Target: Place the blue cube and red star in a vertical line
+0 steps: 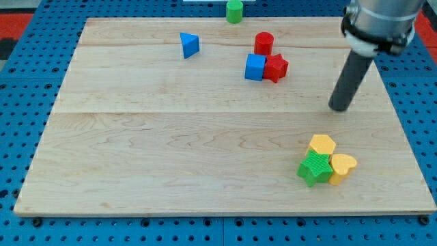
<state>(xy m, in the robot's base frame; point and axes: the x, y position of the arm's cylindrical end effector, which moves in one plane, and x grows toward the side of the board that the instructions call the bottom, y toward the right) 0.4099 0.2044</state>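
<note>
The blue cube (255, 67) sits in the upper middle of the wooden board (171, 150). The red star (276, 67) touches its right side, so the two stand side by side. A red cylinder (263, 43) stands just above them, close to both. My tip (339, 108) is on the board to the right of and a little below the red star, apart from every block.
A blue triangle (189, 45) lies at the upper left. A green cylinder (234, 11) stands at the board's top edge. At the lower right a yellow hexagon (321, 145), a green star (314, 168) and a yellow heart (342, 167) cluster together.
</note>
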